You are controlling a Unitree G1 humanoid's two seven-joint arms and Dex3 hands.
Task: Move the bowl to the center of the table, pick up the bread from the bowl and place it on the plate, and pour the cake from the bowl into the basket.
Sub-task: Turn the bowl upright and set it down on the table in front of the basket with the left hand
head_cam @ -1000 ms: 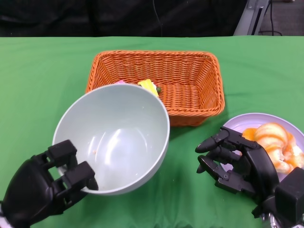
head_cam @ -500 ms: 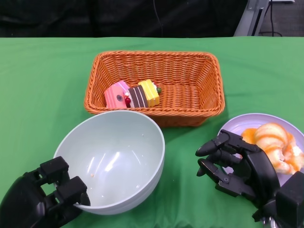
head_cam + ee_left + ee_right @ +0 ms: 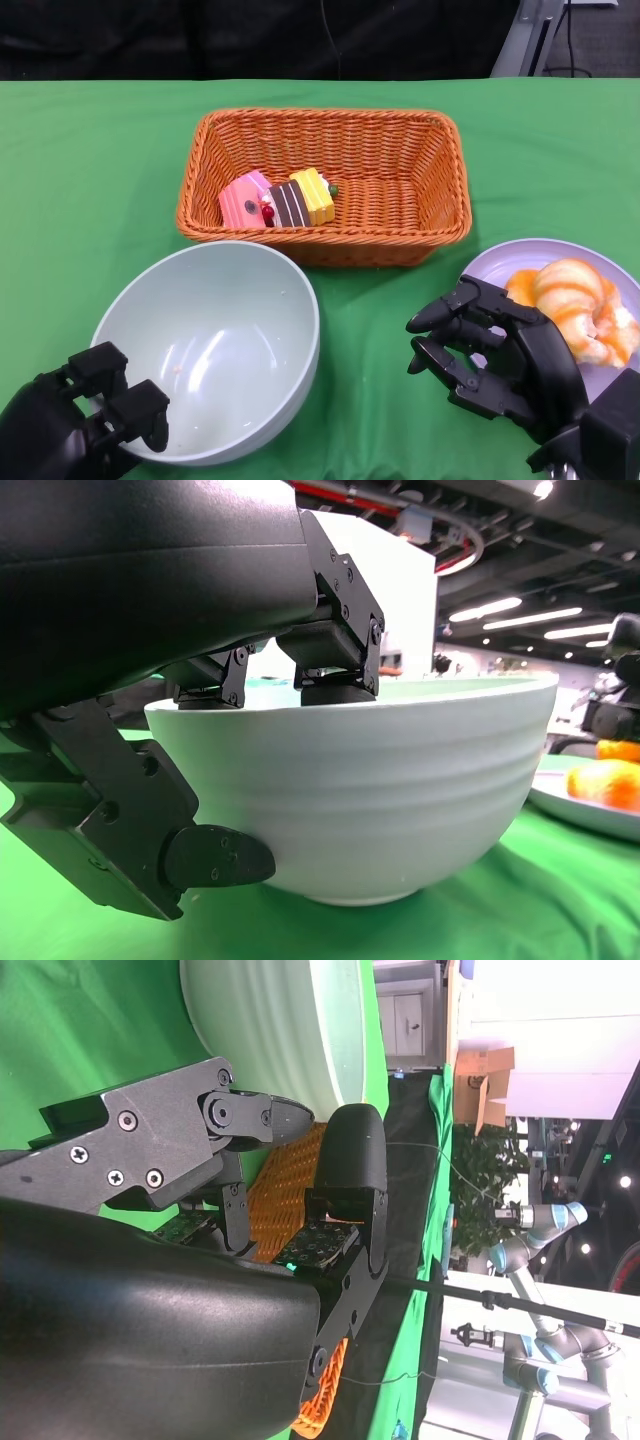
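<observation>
The pale green bowl stands upright at the front left, with only crumbs inside. My left hand grips its near rim, fingers hooked over the edge; the left wrist view shows the bowl resting on the cloth. Pink, brown and yellow cake pieces lie in the orange wicker basket behind the bowl. The bread sits on the lilac plate at the right. My right hand hovers beside the plate, fingers apart, holding nothing. In the right wrist view the bowl shows past that hand.
A green cloth covers the table. The basket stands mid-table, close behind the bowl and near the plate. Dark background lies beyond the far table edge.
The left hand has brought the tilted bowl down and back towards me, level on the table. The cake now shows in the basket. My right hand has barely moved.
</observation>
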